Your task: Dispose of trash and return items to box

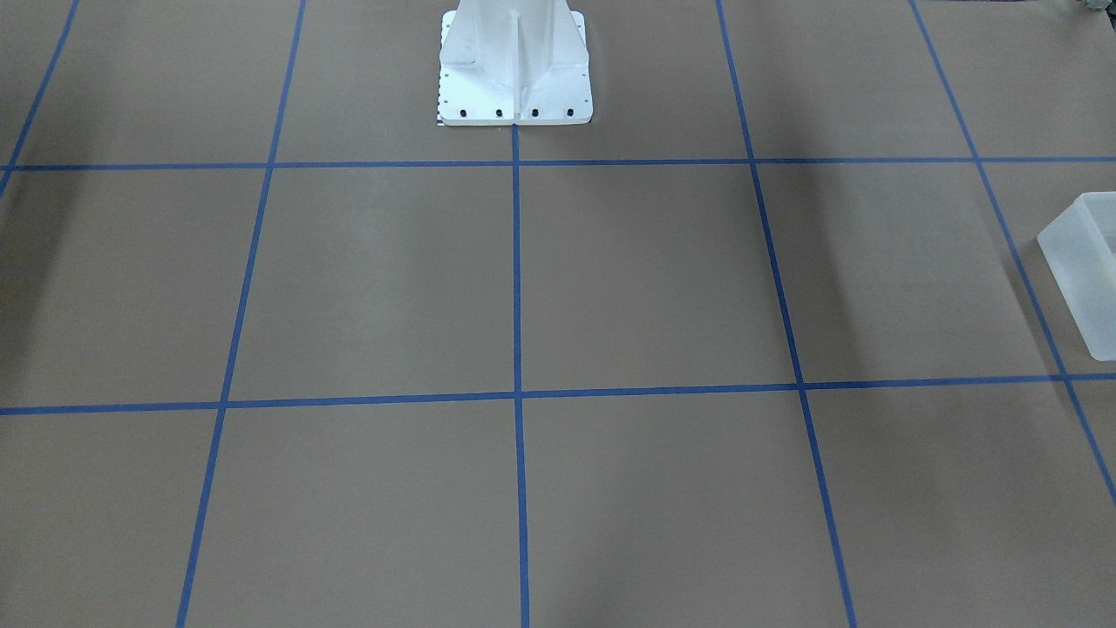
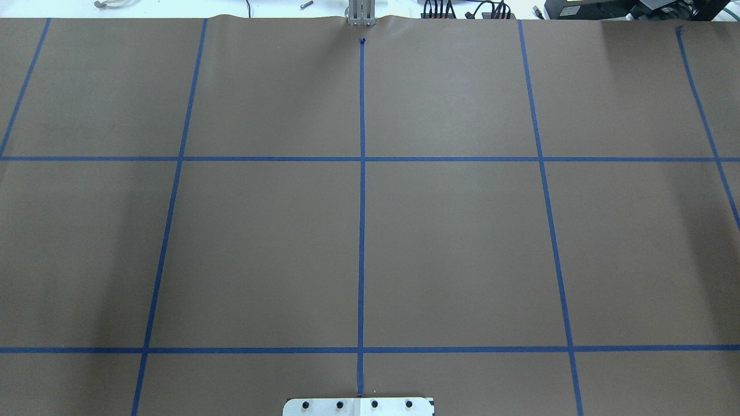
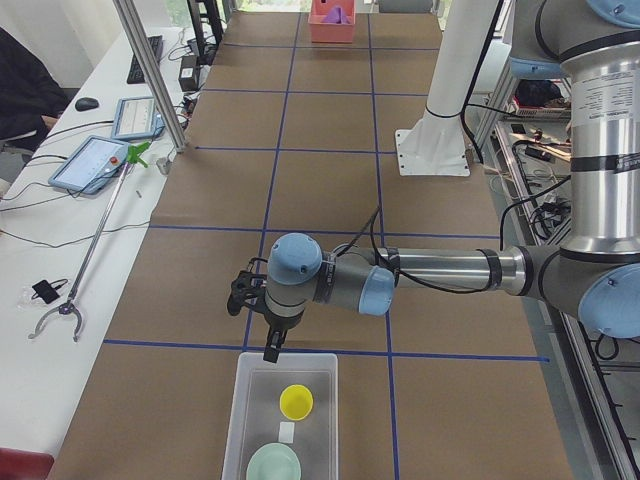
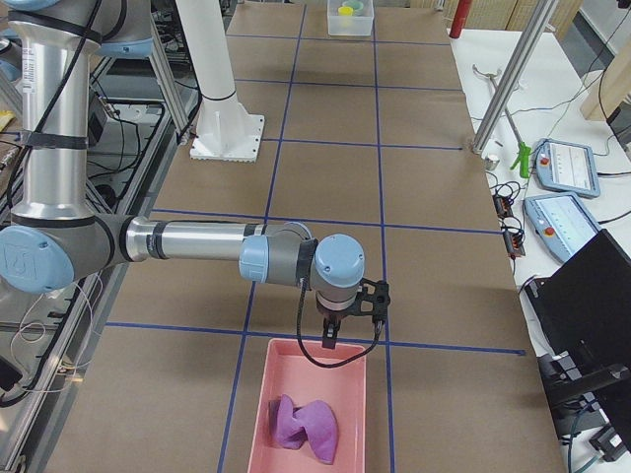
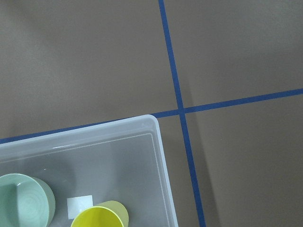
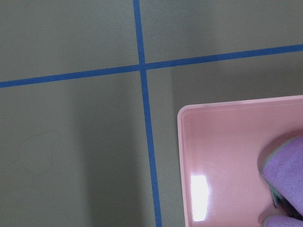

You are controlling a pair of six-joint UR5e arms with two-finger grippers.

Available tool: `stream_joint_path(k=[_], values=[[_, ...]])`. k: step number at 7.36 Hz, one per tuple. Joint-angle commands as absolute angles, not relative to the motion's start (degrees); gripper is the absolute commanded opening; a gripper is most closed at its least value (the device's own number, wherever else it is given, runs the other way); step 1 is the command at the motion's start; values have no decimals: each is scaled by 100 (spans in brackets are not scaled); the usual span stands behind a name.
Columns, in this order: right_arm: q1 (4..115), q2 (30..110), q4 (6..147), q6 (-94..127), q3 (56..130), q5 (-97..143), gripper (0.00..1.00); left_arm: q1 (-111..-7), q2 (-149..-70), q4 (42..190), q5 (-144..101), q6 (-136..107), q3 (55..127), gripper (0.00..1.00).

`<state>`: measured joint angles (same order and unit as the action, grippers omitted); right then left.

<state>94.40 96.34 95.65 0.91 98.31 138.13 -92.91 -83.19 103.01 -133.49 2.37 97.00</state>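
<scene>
Two items, the cup (image 3: 295, 401) and the bowl (image 3: 273, 463), sit in the box (image 3: 318, 430), lined up along its long way. Your left claw (image 3: 269, 354) hangs just over the box's short edge. The cup lies a little past it and lower, and the bowl lies farther on. That claw is released. Your right claw (image 4: 328, 344) hangs by the edge of a pink bin (image 4: 286, 379) holding a cloth (image 4: 304, 426), well apart at the other end. That claw is released too. Your left arm is nearer the box. Toward the middle, the wide tabletop (image 2: 451, 248) probably gives both arms room.
</scene>
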Motion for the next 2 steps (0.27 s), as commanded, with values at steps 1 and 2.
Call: stream_joint_path(k=[1, 2], values=[[9439, 9633, 9563, 97, 9835, 13799, 100, -9290, -8314, 10301, -13255, 237, 9694, 99], [9439, 9633, 9563, 97, 9844, 13781, 100, -9273, -8314, 10301, -13228, 246, 9694, 99]])
